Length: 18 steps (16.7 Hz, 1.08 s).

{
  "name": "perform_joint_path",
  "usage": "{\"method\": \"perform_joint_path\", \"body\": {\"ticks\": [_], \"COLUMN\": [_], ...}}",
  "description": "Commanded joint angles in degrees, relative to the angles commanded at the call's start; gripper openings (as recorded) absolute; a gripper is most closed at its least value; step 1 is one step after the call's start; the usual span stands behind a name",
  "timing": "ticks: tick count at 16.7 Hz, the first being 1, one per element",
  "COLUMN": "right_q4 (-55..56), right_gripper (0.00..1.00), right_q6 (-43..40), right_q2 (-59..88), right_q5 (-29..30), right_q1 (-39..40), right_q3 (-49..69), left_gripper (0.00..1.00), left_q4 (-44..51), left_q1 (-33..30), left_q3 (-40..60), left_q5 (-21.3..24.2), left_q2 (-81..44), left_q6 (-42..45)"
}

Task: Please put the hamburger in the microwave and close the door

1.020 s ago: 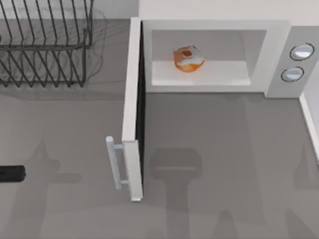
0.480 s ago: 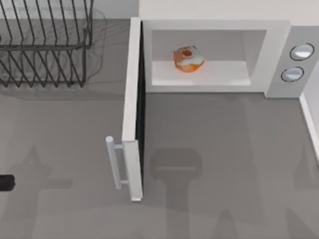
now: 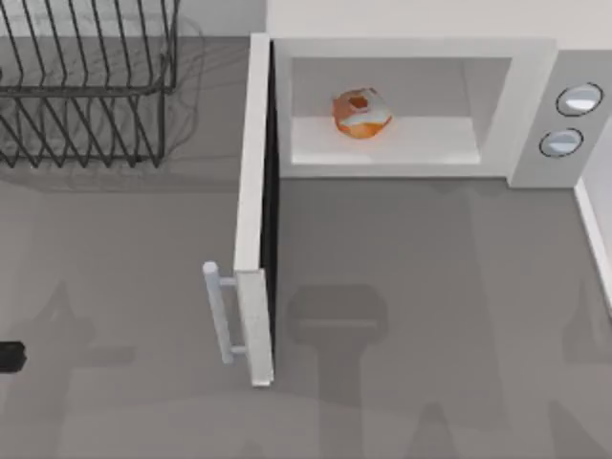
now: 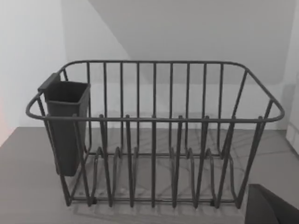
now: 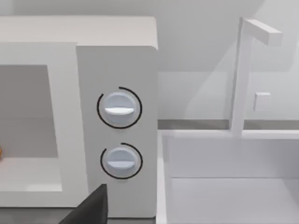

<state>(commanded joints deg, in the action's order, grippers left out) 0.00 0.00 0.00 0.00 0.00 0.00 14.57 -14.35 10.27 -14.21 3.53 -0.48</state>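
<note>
My left gripper (image 3: 8, 357) is a dark tip at the table's left edge, and I cannot tell whether its claw is apart or together. The small orange-brown hamburger (image 3: 361, 114) already sits inside the large white boxy microwave (image 3: 411, 53). What remains, I judge, is swinging shut the tall white door (image 3: 254, 210), which stands wide open.

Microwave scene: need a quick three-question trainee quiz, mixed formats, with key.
1. True or false: the hamburger lies inside the microwave cavity.
2. Multiple choice: the door is A) shut flush, B) swung wide open with its handle toward the near side of the table, C) removed.
3. Fill in: the black object at the top view's far left, behind the door, is a wire ____.

Key: 1 true. 2 B. 3 rack.

Note: the left claw sits at the top view's left edge, well short of the handle.
</note>
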Motion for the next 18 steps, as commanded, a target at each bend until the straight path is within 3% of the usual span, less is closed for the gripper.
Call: {"method": "perform_joint_path", "body": {"ticks": [4, 18], "right_q4": [0.0, 0.0], "right_gripper": [1.0, 1.0], "right_q6": [0.0, 0.0], "right_q2": [0.0, 0.0], "right_q5": [0.0, 0.0], "right_q1": [0.0, 0.0], "right_q3": [0.0, 0.0], "left_gripper": [0.0, 0.0], "left_q4": [3.07, 17.3], "left_q1": [-3.38, -18.58], "left_q3": [5.3, 32.57], "left_q5": [-1.64, -7.87], "left_q2": [-8.36, -61.41], "left_q6": [-3.42, -22.15]}}
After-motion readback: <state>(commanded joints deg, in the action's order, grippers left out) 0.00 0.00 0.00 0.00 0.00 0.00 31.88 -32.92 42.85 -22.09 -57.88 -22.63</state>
